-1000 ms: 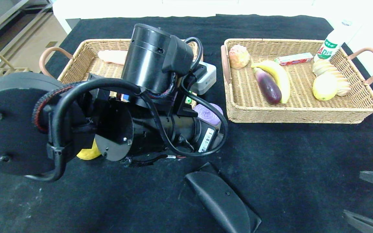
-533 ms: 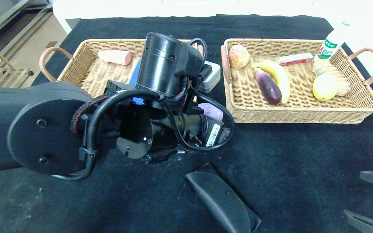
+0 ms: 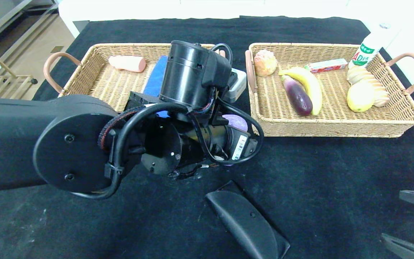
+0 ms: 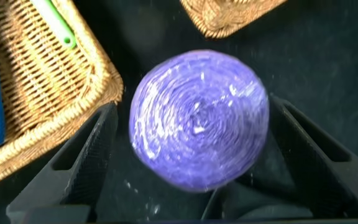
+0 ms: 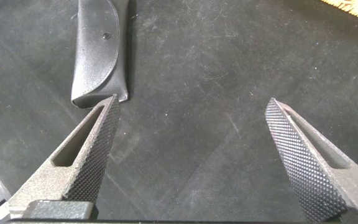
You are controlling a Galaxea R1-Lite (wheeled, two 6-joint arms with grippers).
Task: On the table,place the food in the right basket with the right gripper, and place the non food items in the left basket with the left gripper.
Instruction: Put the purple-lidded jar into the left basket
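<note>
A purple roll lies on the black table by the left basket's near right corner. My left gripper hangs over it, open, one finger on each side with a gap to the roll. In the head view the left arm hides all but the roll's edge. A black glasses case lies on the table in front. My right gripper waits open at the near right, above bare cloth, with the case beyond it.
The left basket holds a pink item, a blue cloth and a green item. The right basket holds a banana, an eggplant, a lemon, a red box and a bottle.
The left arm has swung to the right and forward, over the purple roll, uncovering the pink item and blue cloth in the left basket. The right gripper has not moved.
</note>
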